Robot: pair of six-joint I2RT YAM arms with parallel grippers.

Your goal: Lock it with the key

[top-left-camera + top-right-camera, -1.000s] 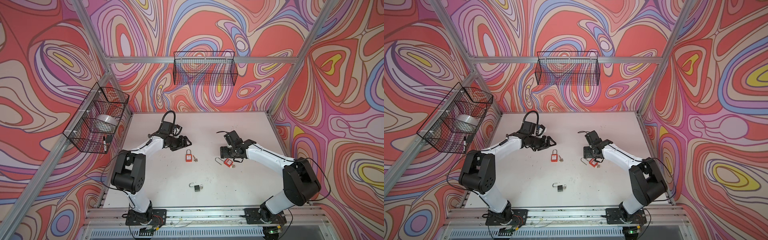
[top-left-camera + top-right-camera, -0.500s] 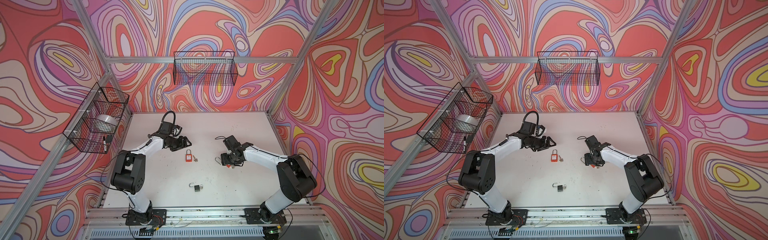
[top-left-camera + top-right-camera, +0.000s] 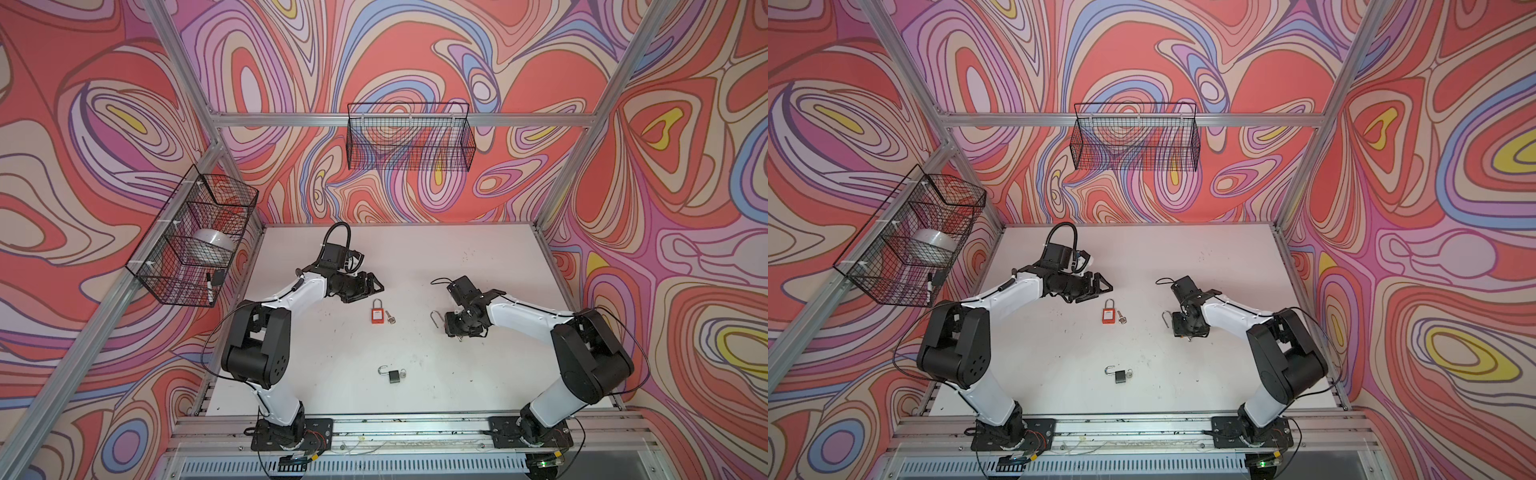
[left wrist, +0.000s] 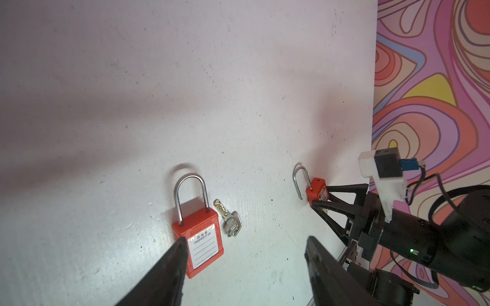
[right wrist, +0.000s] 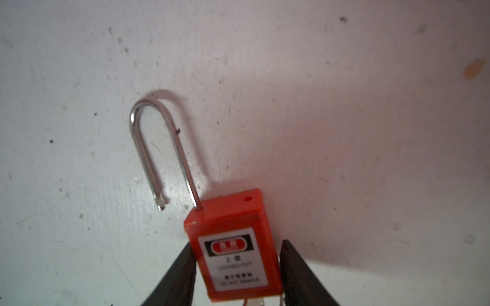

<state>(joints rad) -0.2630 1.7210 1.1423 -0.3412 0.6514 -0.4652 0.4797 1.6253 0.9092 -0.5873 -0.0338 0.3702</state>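
A red padlock [image 5: 230, 220] lies on the white table with its steel shackle [image 5: 148, 148] swung open. My right gripper [image 5: 237, 242] is closing on its body, one finger on each side. A bit of metal at the lock's bottom end [image 5: 256, 302] may be a key. In both top views the right gripper [image 3: 453, 328] [image 3: 1183, 326] hides the body and only the shackle [image 3: 434, 320] shows. A second red padlock [image 4: 197, 233] with its shackle closed lies mid-table, a loose key [image 4: 229, 220] beside it. My left gripper [image 4: 245, 239] hovers open just behind them, holding nothing.
A small black padlock [image 3: 392, 375] with an open shackle lies near the table's front. A wire basket [image 3: 195, 241] holding a tape roll and a marker hangs on the left wall. Another wire basket [image 3: 409, 141] hangs on the back wall.
My right gripper has come down over the open red padlock, and its jaws have closed in on the body. The left arm has not moved.
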